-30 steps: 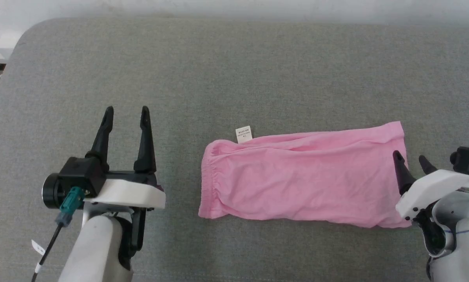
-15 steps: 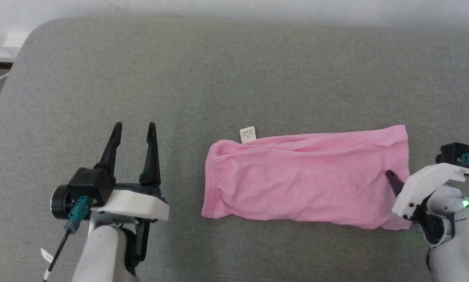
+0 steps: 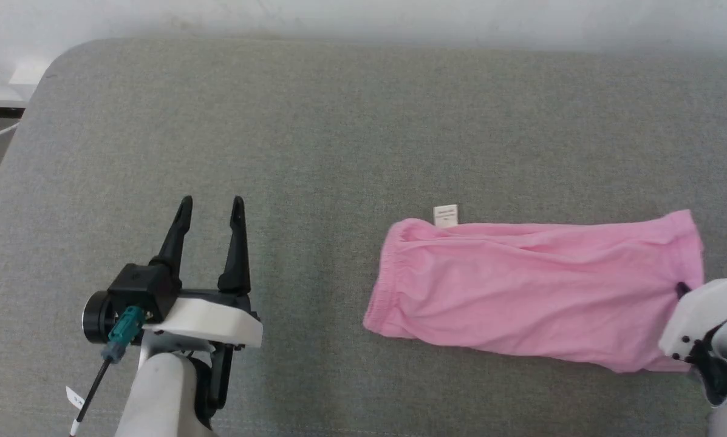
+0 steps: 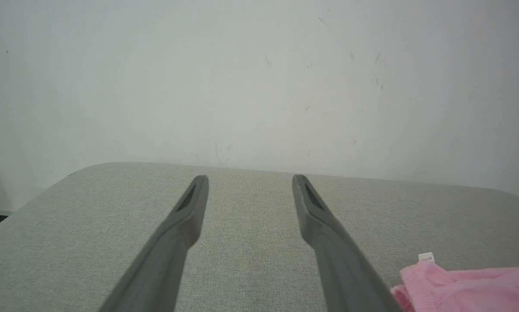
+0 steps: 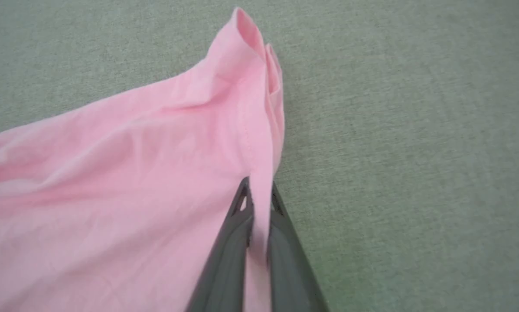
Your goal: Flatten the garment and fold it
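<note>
garment (image 3: 539,291) hem clamped between right fingers (image 5: 233,242), tips largely hidden in head view, left fingers (image 3: 237,243) spread, empty

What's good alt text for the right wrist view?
The right tool is shut on the hemmed edge of the pink garment, with the cloth pinched between its two dark fingers. The garment spreads wrinkled to the left of the view over a grey fabric surface.

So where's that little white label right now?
In the head view, the white label sticks out from the far edge of the pink garment, by its gathered end, right of the left gripper.
</note>
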`<state>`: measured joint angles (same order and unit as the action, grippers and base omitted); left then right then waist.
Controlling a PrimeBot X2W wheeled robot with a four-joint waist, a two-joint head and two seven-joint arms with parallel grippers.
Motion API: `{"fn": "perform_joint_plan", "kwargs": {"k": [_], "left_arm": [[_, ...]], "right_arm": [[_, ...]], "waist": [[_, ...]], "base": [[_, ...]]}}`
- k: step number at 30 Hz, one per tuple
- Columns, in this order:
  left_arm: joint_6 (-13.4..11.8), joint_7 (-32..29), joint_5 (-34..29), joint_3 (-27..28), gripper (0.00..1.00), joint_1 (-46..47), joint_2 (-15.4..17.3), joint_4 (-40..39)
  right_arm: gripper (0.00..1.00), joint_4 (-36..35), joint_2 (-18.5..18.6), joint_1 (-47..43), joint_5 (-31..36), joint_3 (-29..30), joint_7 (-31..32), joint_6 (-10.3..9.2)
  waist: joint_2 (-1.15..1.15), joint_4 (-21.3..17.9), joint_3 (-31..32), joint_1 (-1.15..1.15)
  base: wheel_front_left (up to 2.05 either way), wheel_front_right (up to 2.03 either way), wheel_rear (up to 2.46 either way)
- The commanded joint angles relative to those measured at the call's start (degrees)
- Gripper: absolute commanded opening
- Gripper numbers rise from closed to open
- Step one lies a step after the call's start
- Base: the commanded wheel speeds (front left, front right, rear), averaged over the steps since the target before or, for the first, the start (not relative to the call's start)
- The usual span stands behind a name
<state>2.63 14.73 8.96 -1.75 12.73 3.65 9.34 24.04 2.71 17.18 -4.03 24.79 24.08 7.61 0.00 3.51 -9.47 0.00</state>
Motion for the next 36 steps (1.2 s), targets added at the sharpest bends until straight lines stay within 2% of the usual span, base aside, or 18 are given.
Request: {"fn": "perform_joint_plan", "kwargs": {"k": [1,5,8,16,19,22,28,36], "left_arm": [[0.55,0.27,-0.68,0.31,1.00,-0.98,-0.34,0.26],[0.88,0.27,-0.86,0.48,1.00,-1.30,-0.50,0.51],[1.11,0.27,-1.00,0.43,1.00,-1.44,-0.59,0.78],[1.71,0.27,-1.43,0.10,1.00,-2.09,-0.70,1.12],[1.81,0.27,-1.43,-0.07,1.00,-2.13,-0.73,1.37],[1.87,0.27,-1.37,-0.28,1.00,-1.97,-0.74,1.53],[1.82,0.27,-0.69,-1.15,1.00,-1.17,-0.76,1.53],[1.30,0.27,0.66,-2.49,1.00,0.13,-0.77,1.47]], "right_arm": [[0.00,-1.51,0.22,-0.85,1.78,1.38,0.11,-0.12],[0.00,-5.20,0.21,-2.30,5.27,3.01,1.40,-0.12],[0.00,-9.06,0.19,-3.79,4.78,1.19,3.32,-0.12],[0.00,-28.85,0.18,-11.38,-4.53,-9.93,14.98,-0.12],[0.00,-36.12,0.18,-13.34,-5.79,-15.22,19.35,-0.12],[0.00,-39.88,0.18,-13.01,-5.89,-21.71,22.30,-0.12],[0.00,-35.64,0.17,-6.78,-5.09,-34.46,24.63,-0.12],[0.00,-20.11,0.17,2.45,-6.57,-43.89,24.83,-0.12]], "waist": [[0.00,0.08,0.22,0.00],[0.00,0.14,0.57,0.00],[0.00,0.32,0.85,0.00],[0.00,1.03,2.22,0.00],[0.00,1.25,2.37,0.00],[0.00,1.49,2.24,0.00],[0.00,2.55,1.27,0.00],[0.00,5.01,-1.08,0.00]], "base": [[0.00,0.00,0.00],[0.00,0.00,0.00],[0.00,0.00,0.00],[0.00,0.00,0.00],[0.00,0.00,0.00],[0.00,0.00,0.00],[0.00,0.00,0.00],[0.00,0.00,0.00]]}}
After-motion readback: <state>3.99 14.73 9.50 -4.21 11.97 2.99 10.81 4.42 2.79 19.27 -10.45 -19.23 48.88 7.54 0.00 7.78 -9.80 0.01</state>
